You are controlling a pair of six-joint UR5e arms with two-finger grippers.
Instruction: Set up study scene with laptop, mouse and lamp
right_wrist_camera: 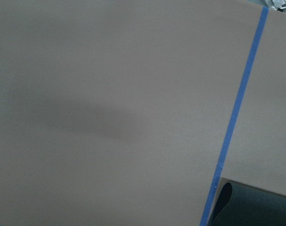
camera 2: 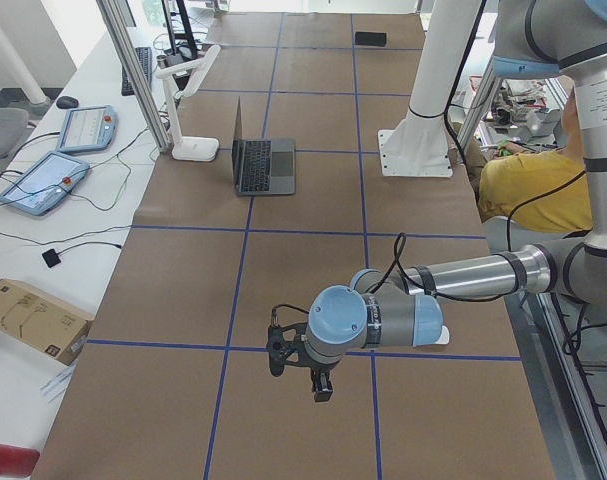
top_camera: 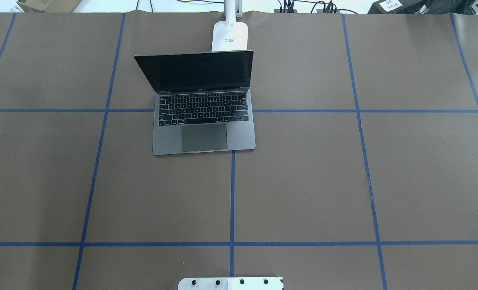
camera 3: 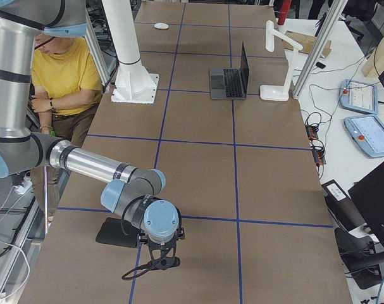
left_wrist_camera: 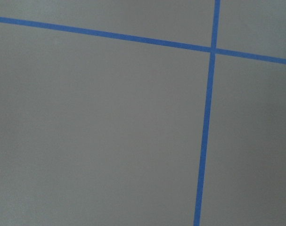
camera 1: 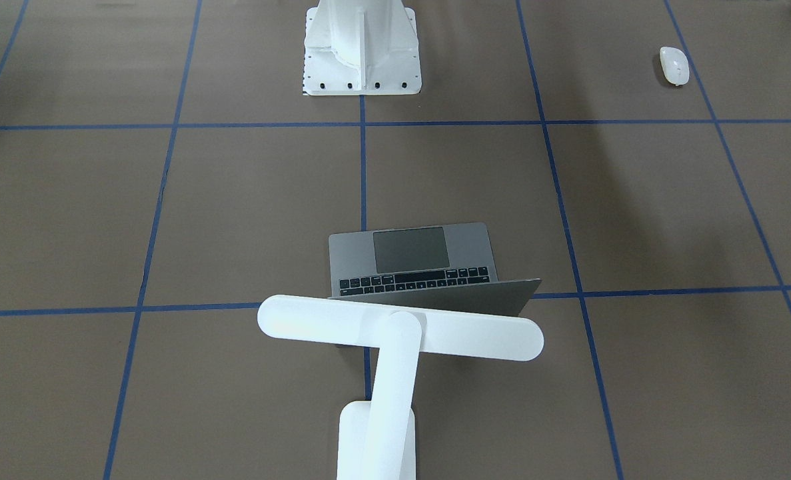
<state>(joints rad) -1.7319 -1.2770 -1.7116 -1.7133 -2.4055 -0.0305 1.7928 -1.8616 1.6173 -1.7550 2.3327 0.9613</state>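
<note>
The laptop (top_camera: 204,105) stands open at the table's far middle, its screen towards the robot; it also shows in the front view (camera 1: 414,260). The lamp (camera 1: 395,333) stands just behind it, its bar above the lid and its base (top_camera: 230,36) at the far edge. The mouse (camera 1: 674,65) lies alone near the robot's edge on its left side, also seen in the right exterior view (camera 3: 161,26). My left gripper (camera 2: 321,385) hangs over bare table at the left end. My right gripper (camera 3: 161,258) hangs at the right end. Both are open.
The white ribbed pedestal (camera 1: 362,50) stands at the robot's middle edge. A folded black pad (camera 3: 116,233) lies beside my right gripper and shows in the right wrist view (right_wrist_camera: 256,207). A person in yellow (camera 3: 59,76) sits behind the robot.
</note>
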